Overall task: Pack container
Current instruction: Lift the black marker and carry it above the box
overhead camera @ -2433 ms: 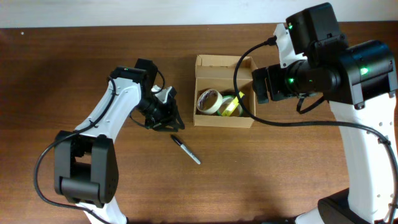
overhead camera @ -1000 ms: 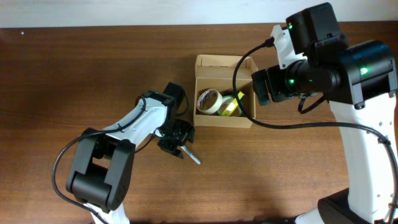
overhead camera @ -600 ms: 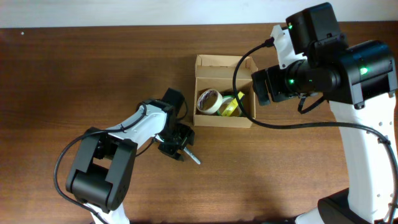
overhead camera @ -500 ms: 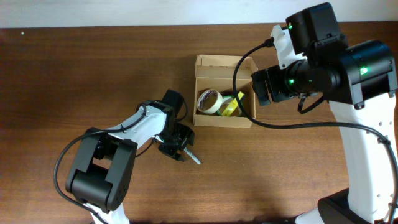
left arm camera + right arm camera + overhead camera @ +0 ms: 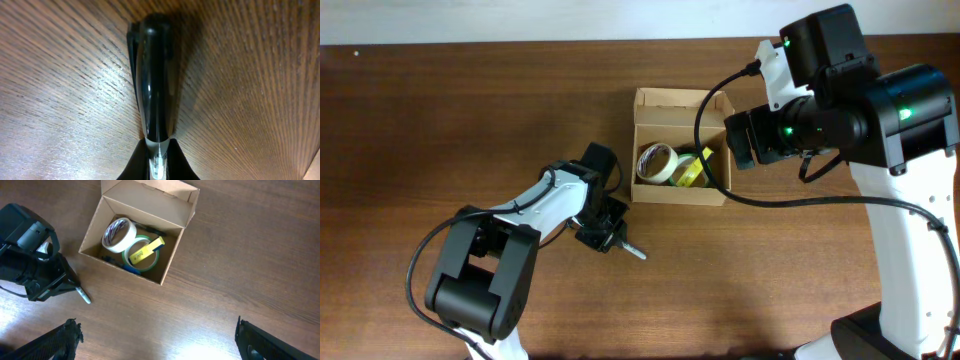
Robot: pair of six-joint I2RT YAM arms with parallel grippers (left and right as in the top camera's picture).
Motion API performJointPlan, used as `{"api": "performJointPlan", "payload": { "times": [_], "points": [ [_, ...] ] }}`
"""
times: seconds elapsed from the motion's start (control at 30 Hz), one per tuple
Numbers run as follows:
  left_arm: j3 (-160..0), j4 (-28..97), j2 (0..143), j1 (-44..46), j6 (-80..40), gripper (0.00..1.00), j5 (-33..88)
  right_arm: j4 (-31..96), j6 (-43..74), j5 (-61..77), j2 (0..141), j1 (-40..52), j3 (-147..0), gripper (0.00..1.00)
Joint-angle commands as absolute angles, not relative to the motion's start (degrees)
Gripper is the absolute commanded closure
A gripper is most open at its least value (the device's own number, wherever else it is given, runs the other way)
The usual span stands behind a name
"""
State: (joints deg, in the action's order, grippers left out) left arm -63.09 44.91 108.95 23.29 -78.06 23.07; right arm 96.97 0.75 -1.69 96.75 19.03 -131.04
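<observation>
The container (image 5: 680,194) is a tan cardboard box standing open at the table's middle, its flap lid (image 5: 147,200) folded back. A black marker pen (image 5: 152,85) with a grey end (image 5: 635,250) lies on the wood to the box's lower left. My left gripper (image 5: 604,233) is down at the table, shut on the pen (image 5: 84,296), whose black cap sticks out ahead of the fingers (image 5: 132,167). High above the table to the box's right, my right gripper (image 5: 156,330) is wide open, holding nothing.
Inside the box lie a white tape roll (image 5: 655,160) and a green tape roll with a yellow object lying across it, plus a blue item at the bottom (image 5: 131,270). Bare wooden tabletop (image 5: 470,110) surrounds the box.
The left gripper came from the box's left down over the pen, then its jaws shut on it. The right arm has not moved.
</observation>
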Motion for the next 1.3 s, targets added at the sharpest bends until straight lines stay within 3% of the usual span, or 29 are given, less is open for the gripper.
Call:
{"api": "performJointPlan", "payload": {
  "times": [0.0,0.43,0.77,1.07,1.27],
  "points": [
    [-62.17,44.31,109.06,23.16,-77.06,0.98,18.74,97.32,0.19,-2.0,97.12,18.72,-131.7,0.01],
    [-62.87,45.32,108.6,23.14,-70.81,0.98,12.88,97.32,0.19,-2.02,97.12,18.72,-131.7,0.01],
    [-69.95,53.21,103.33,23.09,-63.16,0.98,-4.51,97.32,0.16,-2.02,97.12,18.72,-131.7,0.01],
    [-78.96,60.14,97.67,23.11,-47.48,0.98,-15.07,97.32,-0.01,-2.04,97.12,18.72,-131.7,0.01],
    [-82.28,60.71,93.19,23.14,-29.43,0.98,-15.2,97.32,-0.05,-2.22,97.12,18.72,-131.7,0.01]
  ]
}}
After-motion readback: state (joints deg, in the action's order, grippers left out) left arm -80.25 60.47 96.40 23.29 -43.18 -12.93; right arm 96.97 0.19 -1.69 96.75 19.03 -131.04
